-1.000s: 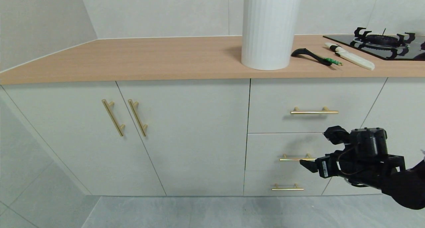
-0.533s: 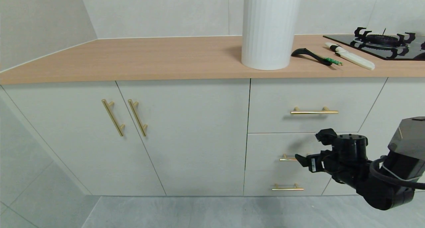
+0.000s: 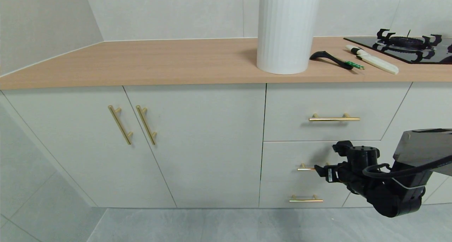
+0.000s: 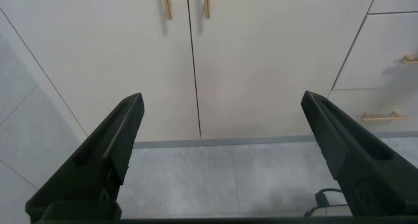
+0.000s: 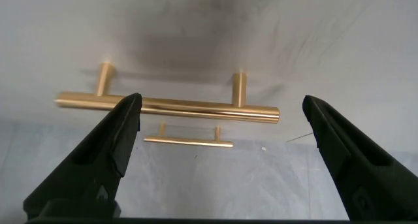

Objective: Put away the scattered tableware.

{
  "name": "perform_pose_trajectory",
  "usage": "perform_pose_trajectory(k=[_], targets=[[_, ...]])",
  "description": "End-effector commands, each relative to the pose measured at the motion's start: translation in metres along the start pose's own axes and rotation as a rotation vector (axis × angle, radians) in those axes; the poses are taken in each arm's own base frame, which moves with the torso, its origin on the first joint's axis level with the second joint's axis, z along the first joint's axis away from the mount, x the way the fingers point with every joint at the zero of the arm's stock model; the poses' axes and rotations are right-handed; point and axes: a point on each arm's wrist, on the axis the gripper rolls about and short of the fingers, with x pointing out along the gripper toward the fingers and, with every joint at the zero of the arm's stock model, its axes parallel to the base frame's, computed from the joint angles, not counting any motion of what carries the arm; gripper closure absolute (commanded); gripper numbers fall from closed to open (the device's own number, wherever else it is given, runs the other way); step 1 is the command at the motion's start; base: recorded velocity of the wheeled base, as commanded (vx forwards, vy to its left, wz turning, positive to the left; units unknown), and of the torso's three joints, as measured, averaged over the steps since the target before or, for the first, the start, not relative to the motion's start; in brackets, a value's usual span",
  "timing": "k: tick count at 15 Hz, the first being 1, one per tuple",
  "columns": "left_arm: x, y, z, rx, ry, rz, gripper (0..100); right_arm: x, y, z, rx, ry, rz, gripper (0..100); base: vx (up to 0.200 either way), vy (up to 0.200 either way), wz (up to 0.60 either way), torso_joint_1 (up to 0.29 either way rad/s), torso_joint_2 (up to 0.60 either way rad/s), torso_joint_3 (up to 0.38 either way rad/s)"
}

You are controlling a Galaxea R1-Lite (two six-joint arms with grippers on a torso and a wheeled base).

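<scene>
So the scattered stuff is up on the surface (image 3: 159, 62). There's a black ladle (image 3: 330, 59), a thin green-striped utensil (image 3: 356, 66) right at its handle end, and a white knife (image 3: 374, 62) just beside them. All of it lies between the tall white ribbed container (image 3: 286, 34) and the hob (image 3: 406, 46). Can't tell what's in that container because its top is cut off.

The drawers (image 3: 300, 104) underneath are all shut, so no look inside those either. The right tool (image 3: 327, 158) is at the middle drawer's handle (image 5: 166, 106), fingers spread wide, with the gold bar showing between them and not clamped. The left tool (image 4: 222, 129) hangs low, fingers spread too and nothing in it, facing the cupboard doors (image 4: 261, 54) and the floor (image 4: 215, 175).
</scene>
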Motion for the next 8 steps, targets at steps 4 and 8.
perform_pose_trajectory(k=[4,8], targets=[[0.0001,0.0000,0.0000,0.000,0.002,0.000,0,0.0107,0.0010,-0.0020,0.035,-0.006,-0.003,0,0.000,0.000,0.00,0.000,0.00,0.000],[0.0001,0.0000,0.0000,0.000,0.002,0.000,0,0.0156,0.0015,-0.0109,0.030,0.019,-0.002,0,0.000,0.000,0.00,0.000,0.00,0.000]])
